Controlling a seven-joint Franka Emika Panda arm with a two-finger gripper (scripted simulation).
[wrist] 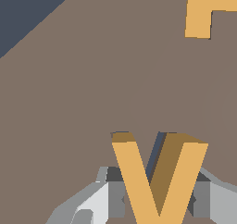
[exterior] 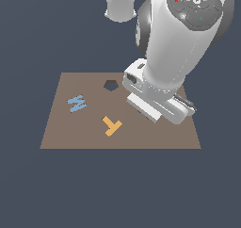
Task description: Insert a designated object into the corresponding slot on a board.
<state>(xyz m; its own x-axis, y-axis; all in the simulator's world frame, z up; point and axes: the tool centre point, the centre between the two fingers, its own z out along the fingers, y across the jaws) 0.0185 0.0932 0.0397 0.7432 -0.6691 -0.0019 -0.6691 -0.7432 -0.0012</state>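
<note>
In the wrist view the orange V-shaped designated object [wrist: 157,181] stands between my fingers, one grey finger [wrist: 115,195] against each of its outer legs. My gripper [wrist: 157,202] is shut on it, close above the brown board [wrist: 69,116]. A dark sliver shows between the piece's legs; I cannot tell what it is. In the exterior view the gripper's hand [exterior: 157,104] hangs low over the board [exterior: 70,137] on the exterior view's right half. The hand hides the piece and the slot there.
An orange T-shaped piece [exterior: 112,126] lies near the board's middle and shows again in the wrist view [wrist: 206,10]. A blue zigzag piece [exterior: 76,103] lies toward the exterior view's left. A dark pentagon hole [exterior: 110,85] sits near the far edge.
</note>
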